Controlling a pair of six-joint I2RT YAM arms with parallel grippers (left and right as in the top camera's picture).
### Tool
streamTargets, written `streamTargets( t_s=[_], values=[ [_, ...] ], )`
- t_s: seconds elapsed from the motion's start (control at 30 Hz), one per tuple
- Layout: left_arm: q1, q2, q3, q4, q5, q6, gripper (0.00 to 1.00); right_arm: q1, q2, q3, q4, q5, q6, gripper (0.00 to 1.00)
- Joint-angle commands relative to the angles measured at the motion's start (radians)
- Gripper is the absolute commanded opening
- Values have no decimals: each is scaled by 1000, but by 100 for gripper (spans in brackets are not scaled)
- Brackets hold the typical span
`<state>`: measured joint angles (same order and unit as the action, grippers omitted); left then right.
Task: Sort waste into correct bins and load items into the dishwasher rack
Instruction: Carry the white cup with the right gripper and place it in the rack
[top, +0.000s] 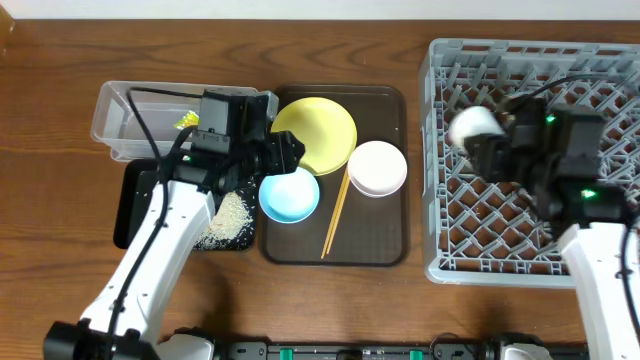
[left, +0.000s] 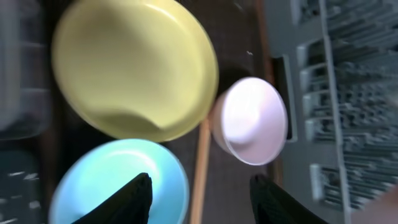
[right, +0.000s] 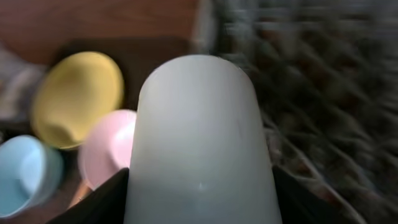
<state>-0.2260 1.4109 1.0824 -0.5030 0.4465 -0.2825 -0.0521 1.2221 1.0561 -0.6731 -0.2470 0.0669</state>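
My right gripper (top: 478, 135) is shut on a small white cup (top: 474, 125), held on its side over the left part of the grey dishwasher rack (top: 435, 150). The cup (right: 199, 124) fills the right wrist view between both fingers. My left gripper (top: 290, 155) hangs open and holds nothing, between the yellow plate (top: 320, 130) and the light blue bowl (top: 290, 195). In the left wrist view its fingers straddle the blue bowl's (left: 118, 180) rim and a chopstick (left: 200, 168). The white bowl (top: 377, 167) sits right of the chopsticks (top: 335, 215).
Plate, bowls and chopsticks lie on a dark brown serving tray (top: 380, 240). A clear tub (top: 130, 120) at the far left holds a yellow-green wrapper (top: 187, 120). In front of it a black tray (top: 135, 200) holds rice grains (top: 230, 218).
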Motion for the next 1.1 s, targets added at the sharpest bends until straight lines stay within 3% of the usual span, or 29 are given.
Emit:
streamTargets(
  t_s=[0.0,0.17,0.43,0.83,1.07],
  values=[
    [3,-22,8,-8,-101,29,53,-59,7,101,-106,138,-1,1],
    [2,-21,8,-12,-101,28,54,-137,63,202,-289,202,-2,1],
    [2,-21,8,-13,-101,28,54,-164,204,224,-410,203,-1,1],
    [2,-21,7,-12,-101,28,55,-164,352,224,-424,246,30,2],
    [2,-20,7,-13,-101,28,55,-164,407,223,-430,246,29,7]
  ],
)
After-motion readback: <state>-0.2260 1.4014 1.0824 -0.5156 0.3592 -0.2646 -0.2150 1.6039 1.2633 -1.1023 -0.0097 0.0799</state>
